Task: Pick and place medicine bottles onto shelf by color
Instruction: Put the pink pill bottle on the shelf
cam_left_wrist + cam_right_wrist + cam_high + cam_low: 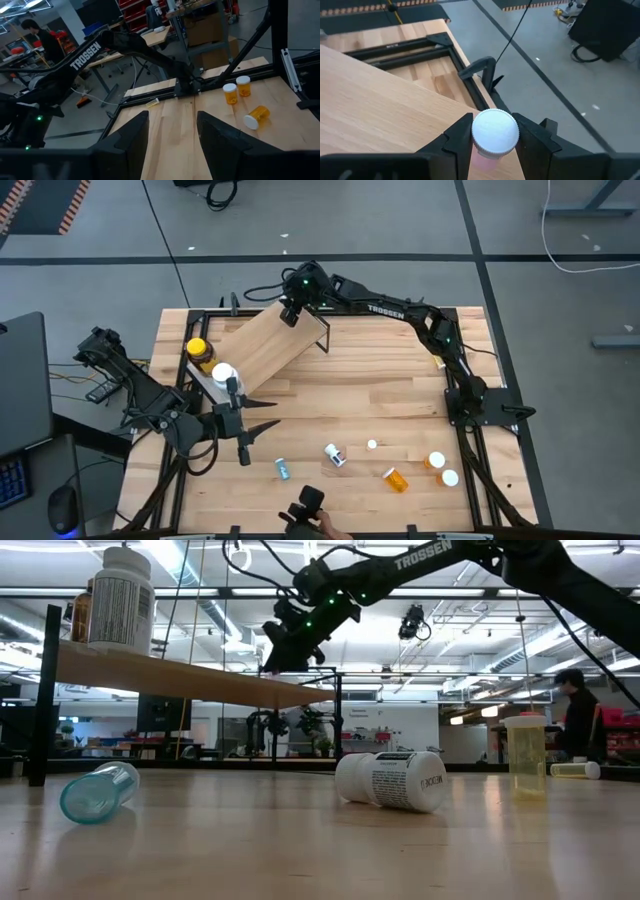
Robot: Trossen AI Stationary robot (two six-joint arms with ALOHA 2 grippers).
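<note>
The butcher-block table [380, 395] is seen from above, framed by black rails, with the shelf [262, 345] — a light plywood board on a thin black frame — set slantwise near the far left corner. The right arm is stretched from its base at the right edge across to the far edge, and the right gripper [492, 145] is held over the far end of the shelf; its fingers are closed on a white-capped vial [494, 131], whose pale pink body is only partly visible between them. The left arm is folded at the left edge, and the left gripper [262, 415] is held just off the shelf's near end, its fingers parted with nothing between them. On the near end of the shelf two bottles are stood: an amber jar with yellow lid [199, 352] and a white-capped bottle [223, 374] beside it. The remaining bottles are spread along the near edge: an orange vial [396, 478] is laid on its side, two more orange vials with white caps [436, 462] are found toward the near right corner, a white bottle with a printed label [392, 780] is laid down near the middle, a teal vial [98, 791] is tipped over to its left, and a tiny white cap-like item [372, 444] — too small to be identified — is set apart.
</note>
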